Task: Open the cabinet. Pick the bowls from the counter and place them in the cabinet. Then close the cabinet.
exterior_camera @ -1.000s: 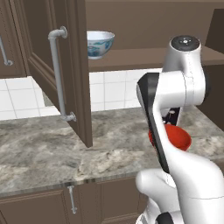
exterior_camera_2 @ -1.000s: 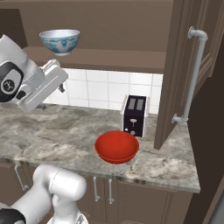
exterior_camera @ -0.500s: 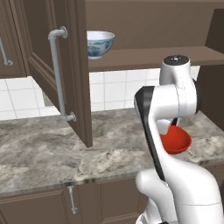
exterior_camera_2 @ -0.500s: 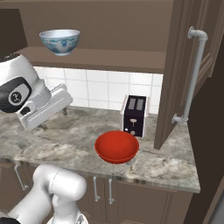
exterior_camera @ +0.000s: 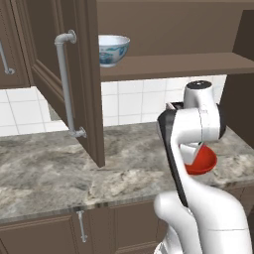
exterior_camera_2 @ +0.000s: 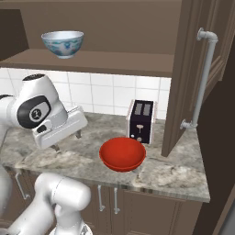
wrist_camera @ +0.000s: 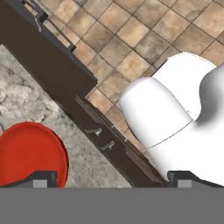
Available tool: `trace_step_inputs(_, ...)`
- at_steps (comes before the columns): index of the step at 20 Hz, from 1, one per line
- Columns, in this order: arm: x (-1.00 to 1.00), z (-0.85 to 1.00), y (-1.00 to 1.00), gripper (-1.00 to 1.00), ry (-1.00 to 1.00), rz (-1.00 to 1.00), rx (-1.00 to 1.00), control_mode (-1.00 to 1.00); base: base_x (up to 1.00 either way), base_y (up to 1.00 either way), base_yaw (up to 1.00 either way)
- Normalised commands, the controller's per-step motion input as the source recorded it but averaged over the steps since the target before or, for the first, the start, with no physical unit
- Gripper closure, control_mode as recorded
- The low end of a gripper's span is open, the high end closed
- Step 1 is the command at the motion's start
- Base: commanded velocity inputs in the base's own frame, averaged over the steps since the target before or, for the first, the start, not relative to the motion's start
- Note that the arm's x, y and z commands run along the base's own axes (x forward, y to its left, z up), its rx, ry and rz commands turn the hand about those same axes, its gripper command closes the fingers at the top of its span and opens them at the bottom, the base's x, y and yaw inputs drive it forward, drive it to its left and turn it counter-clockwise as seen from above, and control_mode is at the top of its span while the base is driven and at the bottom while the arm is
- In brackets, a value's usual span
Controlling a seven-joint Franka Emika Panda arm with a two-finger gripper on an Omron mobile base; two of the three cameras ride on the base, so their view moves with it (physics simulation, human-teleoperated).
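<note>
The cabinet [exterior_camera: 173,64] stands open, both doors swung out. Its shelf [exterior_camera_2: 114,62] carries the white bowl with blue pattern [exterior_camera: 113,49] [exterior_camera_2: 63,43]. On the counter [exterior_camera_2: 170,174] rests the red bowl [exterior_camera_2: 122,153], which my arm partly covers in the left base view [exterior_camera: 202,162]. My gripper [exterior_camera_2: 68,141] hangs open and empty a little above the counter, left of the red bowl in the right base view and apart from it. In the hand view the gripper [wrist_camera: 111,178] looks down past the counter's front edge, and the red bowl [wrist_camera: 30,153] lies by one fingertip [wrist_camera: 41,178].
A dark toaster [exterior_camera_2: 141,121] stands just behind the red bowl against the tiled wall. The left door [exterior_camera: 84,74] with its bar handle [exterior_camera: 64,84] juts out over the counter [exterior_camera: 49,173]. The right door [exterior_camera_2: 183,78] does the same beside the toaster.
My hand has dropped from near shelf height to just above the counter, left of the red bowl. The jaws stay open. Neither bowl has moved.
</note>
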Motion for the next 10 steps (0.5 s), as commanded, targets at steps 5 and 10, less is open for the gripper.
trace_step_inputs(5, 0.01, -0.60, -0.11, -1.00, 0.00, 0.00, 0.00, -1.00, 0.00, 0.00, 0.00)
trace_step_inputs(10, 0.04, -0.50, -0.08, -1.00, 0.00, 0.00, 0.00, -1.00, 0.00, 0.00, 0.00)
